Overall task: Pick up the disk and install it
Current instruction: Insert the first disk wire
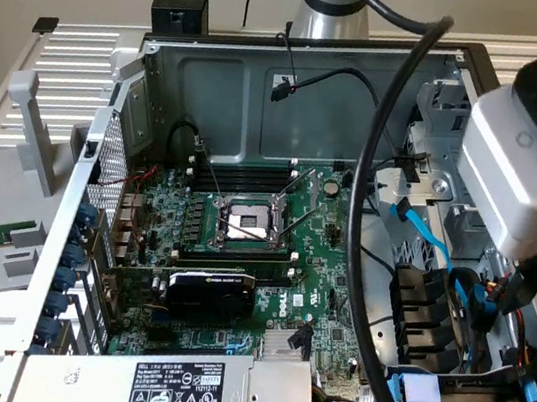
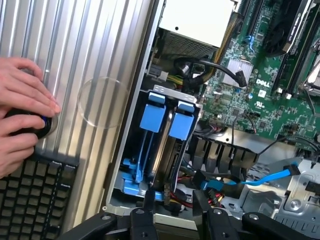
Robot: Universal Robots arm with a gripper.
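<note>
The disk [image 2: 162,150], a flat silver-grey hard drive clipped in a bright blue plastic carrier, stands on edge inside the sheet-metal drive cage [image 2: 127,145] of the open computer case. The black-fingered claw [image 2: 175,205] hangs just over the cage's open side. Its fingers are parted about halfway, with nothing between them, so it has hold of nothing. By my reading the picking-up and carrying are done and the disk is in its slot. Whether it is pushed fully home I cannot tell, and no cable can be seen plugged into it.

In the cage I count two blue carrier handles side by side, and I cannot tell which one belongs to the task's drive. Beside the cage runs one light-blue flat cable [image 2: 270,177]. One large grey power supply box [image 2: 197,20] sits next to the cage. Outside the cage, on the ribbed metal counter [image 2: 100,45], there are two hands of a person [image 2: 22,85] on one round black controller [image 2: 30,125], and one black keyboard [image 2: 30,200].
</note>
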